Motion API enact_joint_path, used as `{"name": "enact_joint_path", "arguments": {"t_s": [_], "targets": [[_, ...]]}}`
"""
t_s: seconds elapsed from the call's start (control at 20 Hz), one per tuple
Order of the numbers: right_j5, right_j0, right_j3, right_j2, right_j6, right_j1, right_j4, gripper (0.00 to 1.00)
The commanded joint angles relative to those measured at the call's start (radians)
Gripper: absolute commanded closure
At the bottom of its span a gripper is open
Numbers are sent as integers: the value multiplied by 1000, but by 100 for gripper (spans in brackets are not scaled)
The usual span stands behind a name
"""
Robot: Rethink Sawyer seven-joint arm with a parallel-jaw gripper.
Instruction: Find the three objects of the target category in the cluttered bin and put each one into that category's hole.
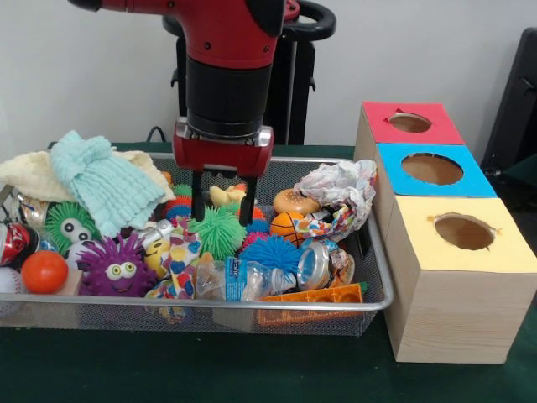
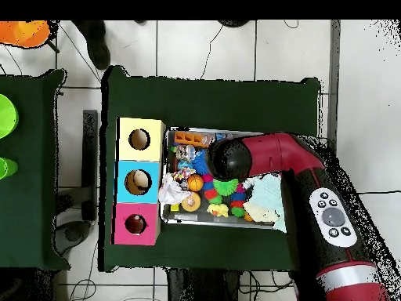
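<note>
gripper [image 1: 223,201]: upper centre of front view, fingers spread, grasping nothing, tips just above green spiky ball [image 1: 218,232] | bin [image 1: 373,306]: lower left, crowded with toys, blue spiky ball [image 1: 270,252] beside the green one, purple one [image 1: 117,267] lower left | boxes at right: red [image 1: 409,122], blue [image 1: 432,169], yellow hole [image 1: 464,231]

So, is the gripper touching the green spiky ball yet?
Cannot tell. In the front view the open gripper straddles the green spiky ball, fingertips level with its spikes; overhead, the arm hides them.
</note>
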Motion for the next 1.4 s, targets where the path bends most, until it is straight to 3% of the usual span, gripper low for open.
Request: {"name": "enact_joint_path", "arguments": {"t_s": [0.05, 0.2, 0.5, 0.65, 0.9, 1.0, 1.15, 1.25, 1.4], "targets": [[101, 22, -36, -55, 2, 102, 3, 0], [104, 18, -22, -54, -16, 108, 13, 0], [-4, -9, 128, -35, 1, 36, 26, 0], [-102, -32, 252, -12, 43, -41, 46, 0], [-98, -40, 405, 12, 67, -184, 128, 0], [-161, -39, 455, -3, 99, -181, 128, 0], [-293, -32, 503, -57, 129, -134, 55, 0], [-366, -20, 509, -105, 143, -88, 1, 0], [-393, 15, 493, -161, 152, -42, -31, 0]]}}
